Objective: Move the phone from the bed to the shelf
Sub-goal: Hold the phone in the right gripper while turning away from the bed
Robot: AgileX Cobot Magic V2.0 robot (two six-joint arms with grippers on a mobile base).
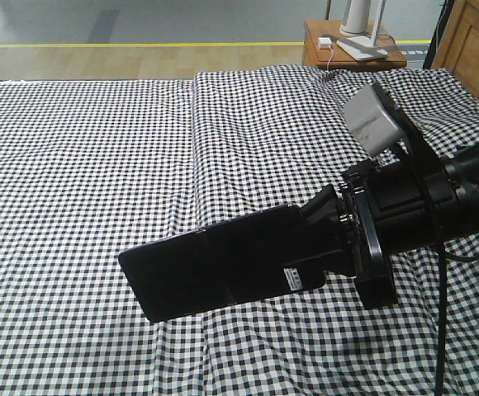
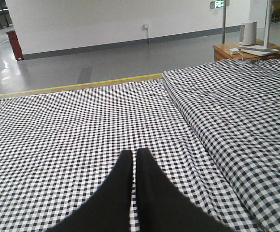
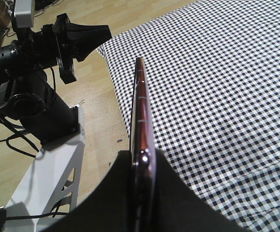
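The right gripper (image 1: 310, 247), centre right of the front view, is clamped on one end of the phone (image 1: 215, 268), held above the checked bed (image 1: 82, 148). A white sticker (image 1: 293, 277) near the gripped end bears print too small to read. In the lower centre of the left wrist view, the left gripper (image 2: 133, 169) has its fingers together, holding nothing.
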